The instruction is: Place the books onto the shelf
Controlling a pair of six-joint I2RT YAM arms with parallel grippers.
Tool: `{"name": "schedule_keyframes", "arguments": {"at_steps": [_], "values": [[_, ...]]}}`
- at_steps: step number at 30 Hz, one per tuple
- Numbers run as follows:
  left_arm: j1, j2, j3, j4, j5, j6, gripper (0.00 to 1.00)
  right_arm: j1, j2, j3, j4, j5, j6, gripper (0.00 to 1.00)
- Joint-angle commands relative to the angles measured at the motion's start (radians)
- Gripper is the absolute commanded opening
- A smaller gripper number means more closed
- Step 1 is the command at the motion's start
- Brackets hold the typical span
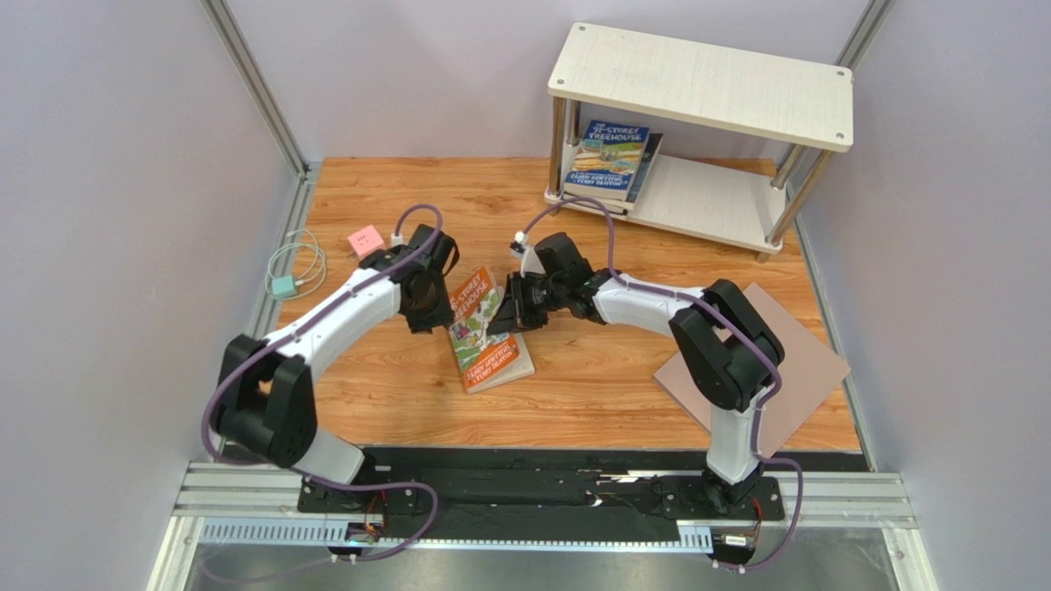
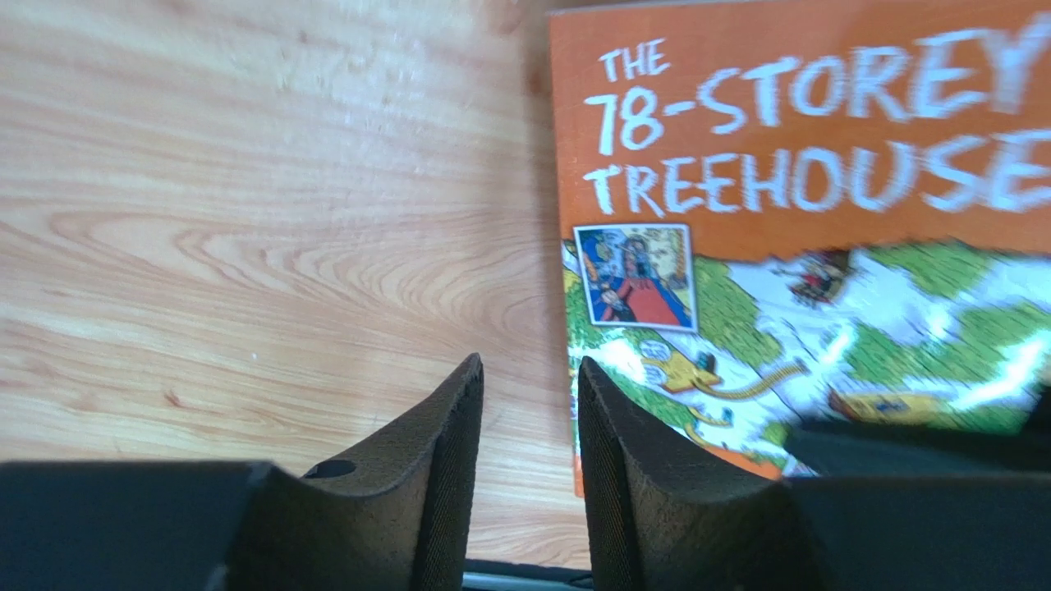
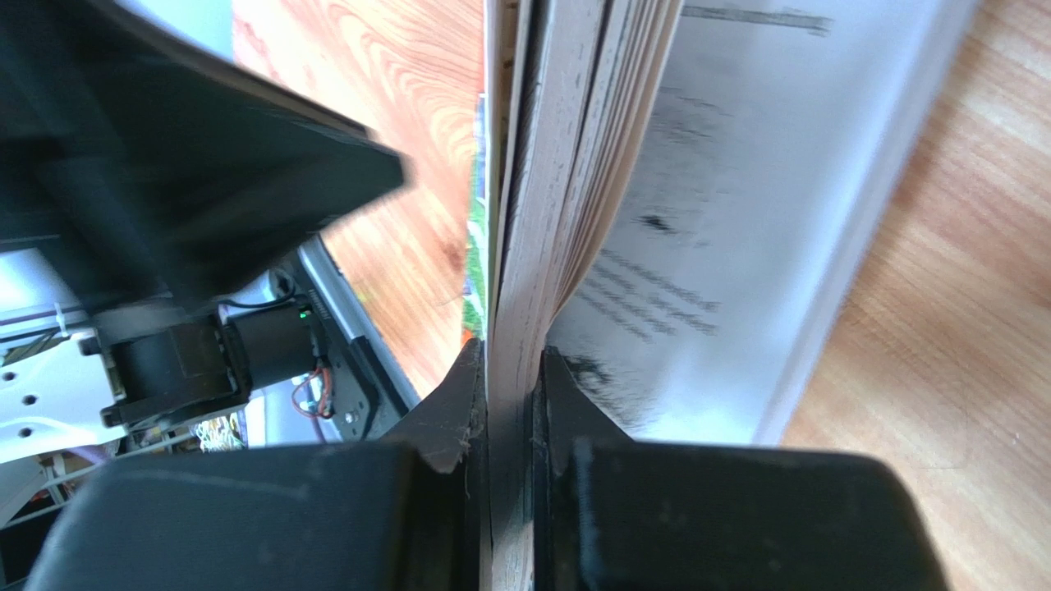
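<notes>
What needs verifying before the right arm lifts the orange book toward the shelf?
1. Right gripper shut on the orange book: ok.
2. Whole book clamped: not ok; the right wrist view shows pages fanning loose outside the grip.
3. Left gripper free of the book: ok; it is open and holds nothing, at the cover's edge.
4. Room on the shelf: ok; a blue book and a darker one lean at the lower tier's left end.
5. Other books located: cannot tell; only these are visible.
</notes>
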Motion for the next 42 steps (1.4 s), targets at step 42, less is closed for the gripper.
{"name": "schedule_keyframes", "arguments": {"at_steps": [42], "values": [[0.014,-0.572,-0.361,1.054,0.494,-0.08,0.6,-0.151,-0.472,-0.065,0.501,-0.353,0.343,0.01]]}}
